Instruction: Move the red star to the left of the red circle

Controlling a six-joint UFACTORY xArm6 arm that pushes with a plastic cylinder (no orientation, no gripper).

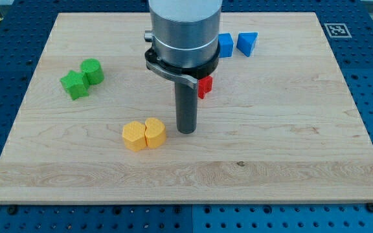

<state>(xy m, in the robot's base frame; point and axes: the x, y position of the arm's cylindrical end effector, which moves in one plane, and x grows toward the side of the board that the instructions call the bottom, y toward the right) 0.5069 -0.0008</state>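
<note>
A red block [204, 86] shows only partly, just right of the rod and mostly hidden behind it; I cannot tell whether it is the star or the circle. No second red block is visible; the arm's wide grey body covers the board's upper middle. My tip [186, 131] rests on the board below and slightly left of the red block, just right of the yellow heart [155, 133].
A yellow hexagon [134, 136] touches the yellow heart on its left. A green star [75, 85] and green cylinder [92, 70] sit at the view's left. A blue cube [225, 45] and blue triangle [247, 43] lie at the top, right of the arm. The wooden board [303, 142] lies on a blue perforated table.
</note>
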